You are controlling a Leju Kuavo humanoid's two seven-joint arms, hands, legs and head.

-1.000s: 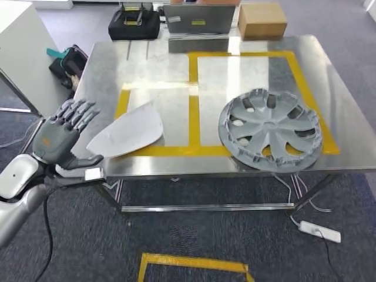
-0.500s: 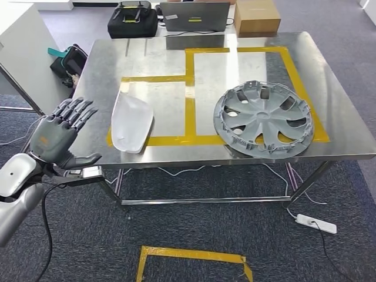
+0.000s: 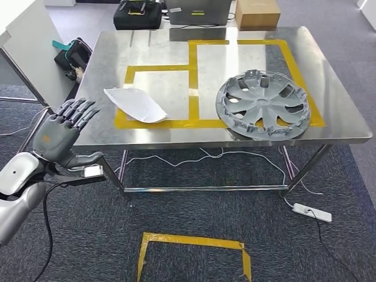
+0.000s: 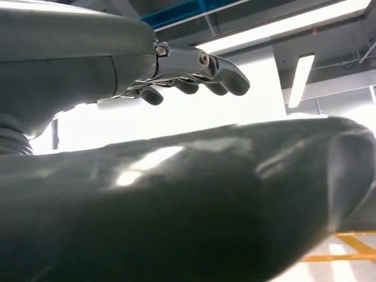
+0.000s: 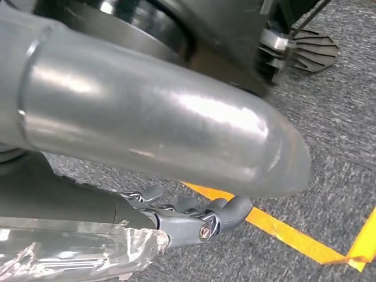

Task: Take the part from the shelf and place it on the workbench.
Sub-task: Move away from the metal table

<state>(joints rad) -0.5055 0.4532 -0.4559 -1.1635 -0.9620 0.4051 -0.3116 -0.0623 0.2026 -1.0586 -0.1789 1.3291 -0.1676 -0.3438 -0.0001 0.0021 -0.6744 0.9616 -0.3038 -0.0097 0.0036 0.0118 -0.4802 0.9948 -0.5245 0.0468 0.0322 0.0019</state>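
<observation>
A white curved part (image 3: 135, 104) lies on the steel workbench (image 3: 336, 100), across the near-left corner of the yellow taped square. In the right taped square lies a grey hubcap (image 3: 264, 104). My left hand (image 3: 60, 135) is raised off the table's near-left corner, palm down, fingers spread and empty; the left wrist view shows the left hand (image 4: 190, 70) with its fingers stretched out. In the right wrist view my right hand (image 5: 190, 220) hangs over the carpet with its fingers extended and nothing in them.
A black bag (image 3: 136, 13), a grey case (image 3: 197, 10) and a cardboard box (image 3: 257, 12) stand behind the table. A white panel (image 3: 26, 53) and a dark bag (image 3: 73, 56) are at the left. A power strip (image 3: 311, 212) and yellow tape (image 3: 190, 247) lie on the floor.
The white part has spun on the tabletop and now lies flatter and farther from the front edge. The camera has drawn back from the table. My left hand stays raised and empty.
</observation>
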